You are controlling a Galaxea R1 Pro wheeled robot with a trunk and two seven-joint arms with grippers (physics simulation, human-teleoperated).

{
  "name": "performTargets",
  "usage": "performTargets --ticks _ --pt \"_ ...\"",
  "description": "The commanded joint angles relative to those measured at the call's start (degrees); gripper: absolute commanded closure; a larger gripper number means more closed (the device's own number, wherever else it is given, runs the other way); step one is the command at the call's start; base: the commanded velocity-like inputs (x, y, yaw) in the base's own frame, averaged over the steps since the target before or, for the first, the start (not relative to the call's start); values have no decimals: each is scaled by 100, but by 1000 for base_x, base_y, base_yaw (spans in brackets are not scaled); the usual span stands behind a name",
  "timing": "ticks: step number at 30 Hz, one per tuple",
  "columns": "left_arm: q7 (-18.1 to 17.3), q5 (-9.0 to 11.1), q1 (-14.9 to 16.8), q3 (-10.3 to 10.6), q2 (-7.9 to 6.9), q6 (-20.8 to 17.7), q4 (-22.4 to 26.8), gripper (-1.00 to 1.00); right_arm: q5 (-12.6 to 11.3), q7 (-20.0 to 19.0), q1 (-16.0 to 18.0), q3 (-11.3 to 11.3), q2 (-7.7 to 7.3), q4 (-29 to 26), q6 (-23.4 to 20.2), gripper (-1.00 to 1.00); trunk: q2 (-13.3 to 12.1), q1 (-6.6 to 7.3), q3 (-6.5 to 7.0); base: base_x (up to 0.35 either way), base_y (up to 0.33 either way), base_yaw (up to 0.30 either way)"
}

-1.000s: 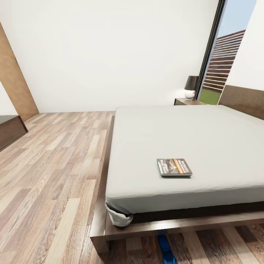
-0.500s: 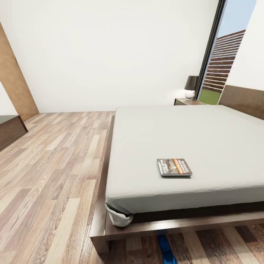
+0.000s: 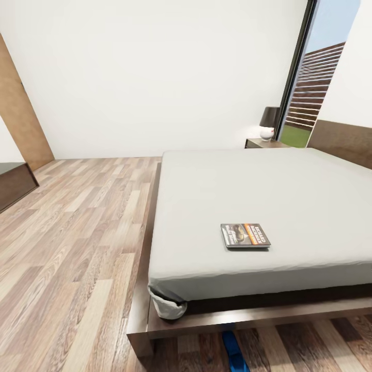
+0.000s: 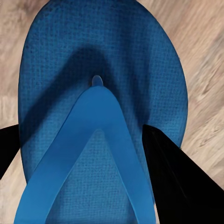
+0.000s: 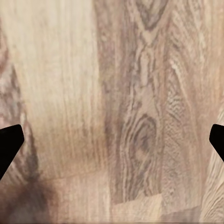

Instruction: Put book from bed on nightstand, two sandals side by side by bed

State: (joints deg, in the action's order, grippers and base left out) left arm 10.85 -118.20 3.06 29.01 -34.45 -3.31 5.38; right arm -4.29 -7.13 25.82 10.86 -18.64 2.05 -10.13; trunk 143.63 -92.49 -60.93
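The book lies flat on the grey mattress of the bed, near its foot edge. The nightstand stands beyond the bed's far side, by the window. A strip of blue sandal shows on the floor at the foot of the bed frame. In the left wrist view a blue sandal lies strap side toward the camera on the wood floor. My left gripper is open above it, one black finger at its edge and the other over its top. My right gripper hangs open over bare floor.
A dark-shaded lamp sits on the nightstand. The tall window runs down the right side, with the brown headboard next to it. A low dark bench and a wooden panel stand at the left. Plank floor spreads left of the bed.
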Motion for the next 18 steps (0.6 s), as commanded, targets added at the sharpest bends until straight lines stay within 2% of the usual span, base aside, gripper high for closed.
performTargets --ticks 1,18 --pt "21 -68 2 -10 0 -23 -4 100 -45 -23 6 48 0 8 -12 -100 2 1 -4 0 0 -66" --pt "-21 -71 0 -10 0 -42 -9 100 -45 -23 -15 48 0 6 -32 -100 2 1 0 0 0 -15"
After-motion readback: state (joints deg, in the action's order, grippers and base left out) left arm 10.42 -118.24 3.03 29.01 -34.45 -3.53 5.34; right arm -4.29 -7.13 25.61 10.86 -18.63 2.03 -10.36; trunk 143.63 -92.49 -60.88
